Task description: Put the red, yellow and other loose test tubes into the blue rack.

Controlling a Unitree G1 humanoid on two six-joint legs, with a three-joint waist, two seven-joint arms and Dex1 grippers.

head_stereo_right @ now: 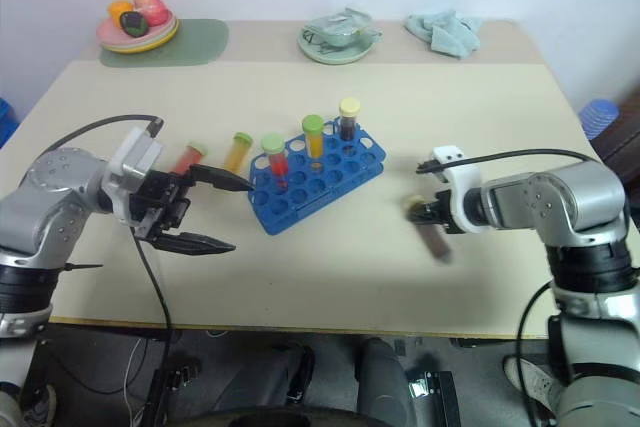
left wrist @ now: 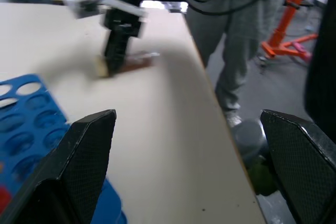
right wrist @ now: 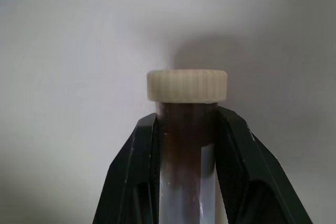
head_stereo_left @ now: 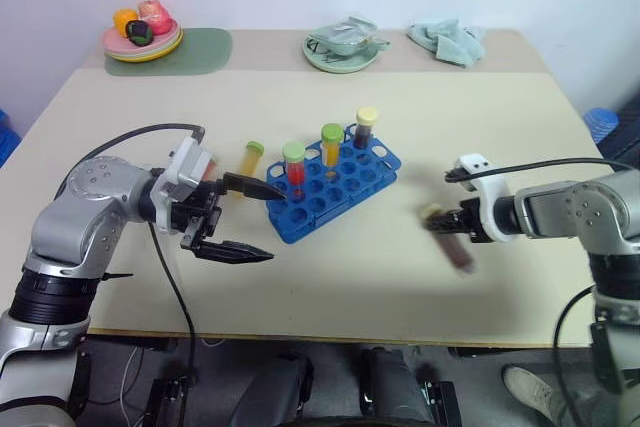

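Item: your right gripper (right wrist: 184,145), clamped on the dark brown tube (head_stereo_left: 452,241) lying level, stood right of the blue rack (head_stereo_left: 330,187); left gripper (head_stereo_left: 245,219) wide open, empty.

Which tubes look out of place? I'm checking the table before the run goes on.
Two loose tubes, an orange-yellow tube and a red tube, lie flat beside the blue rack. The right gripper holds a dark brown tube.

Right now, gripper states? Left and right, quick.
Left gripper: open, holding nothing, beside the blue rack.
Right gripper: shut on the dark brown test tube, just below its pale cap.
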